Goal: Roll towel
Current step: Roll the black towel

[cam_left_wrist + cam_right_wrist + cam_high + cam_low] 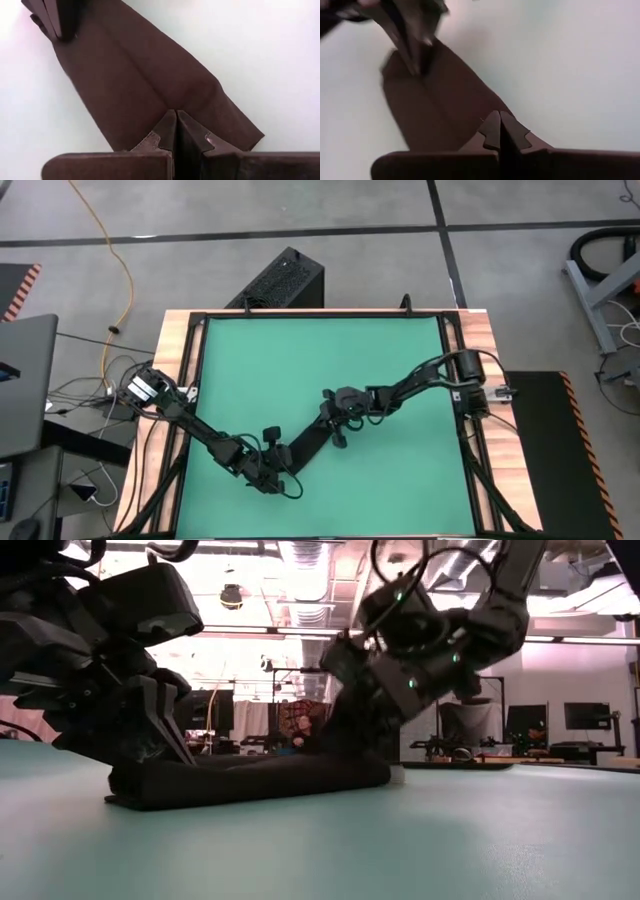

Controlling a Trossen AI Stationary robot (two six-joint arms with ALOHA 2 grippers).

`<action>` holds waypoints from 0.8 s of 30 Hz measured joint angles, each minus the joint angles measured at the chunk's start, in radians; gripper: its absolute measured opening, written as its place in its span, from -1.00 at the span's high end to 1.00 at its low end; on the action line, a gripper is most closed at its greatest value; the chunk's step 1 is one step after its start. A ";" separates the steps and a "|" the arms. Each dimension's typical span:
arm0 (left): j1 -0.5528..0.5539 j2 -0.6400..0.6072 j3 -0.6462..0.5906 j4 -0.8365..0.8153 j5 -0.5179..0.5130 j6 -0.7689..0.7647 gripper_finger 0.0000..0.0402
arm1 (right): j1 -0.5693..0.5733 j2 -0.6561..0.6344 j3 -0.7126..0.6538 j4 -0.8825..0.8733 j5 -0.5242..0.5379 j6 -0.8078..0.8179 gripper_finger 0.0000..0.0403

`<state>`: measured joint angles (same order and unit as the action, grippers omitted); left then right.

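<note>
The black towel [308, 442] lies folded into a long narrow strip, slanting across the green mat [400, 360] from near left to the middle. In the low view the towel [250, 780] rests flat, with a small white tag [397, 776] at its right end. My left gripper [176, 114] stands shut on the strip's near-left end. My right gripper [500, 115] stands shut on the far-right end. Each wrist view shows the other gripper at the strip's opposite end. My left gripper rests its shut fingertips [170, 122] on the top of the towel's near-left end [175, 102], where a fold seam runs along the strip. It comes slanting down from the far left. The towel lies flat on the mat. Whether any cloth sits between the fingers I cannot tell. My right gripper touches the top of the towel's far-right end [485, 107] with its shut fingertips [492, 127]. It comes at a shallow downward slant from the table's right, along the strip. The towel lies on the mat. Whether cloth is caught between the fingers I cannot tell.
A black vented box [285, 280] stands on the floor beyond the table's far edge. A wooden border with a dark frame [455, 330] runs round the mat. Bare mat lies at the far side and to the near right [400, 490].
</note>
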<state>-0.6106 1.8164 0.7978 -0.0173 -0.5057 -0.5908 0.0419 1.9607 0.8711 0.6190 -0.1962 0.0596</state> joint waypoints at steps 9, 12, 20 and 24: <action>0.006 -0.039 0.002 -0.133 0.058 0.118 1.00 | -0.003 0.053 -0.054 0.043 0.083 0.027 0.92; 0.028 -0.072 0.000 -0.218 0.065 0.185 1.00 | 0.005 0.051 -0.101 0.118 0.128 0.048 0.92; 0.097 -0.162 -0.007 -0.315 -0.026 0.458 1.00 | 0.011 0.054 -0.144 0.191 0.210 0.101 0.92; 0.142 -0.234 -0.005 -0.360 -0.064 0.495 1.00 | 0.011 0.054 -0.144 0.193 0.250 0.128 0.92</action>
<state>-0.4682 1.5825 0.7929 -0.3776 -0.5702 -0.0960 0.0530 2.0151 0.7269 0.8120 0.0536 0.1879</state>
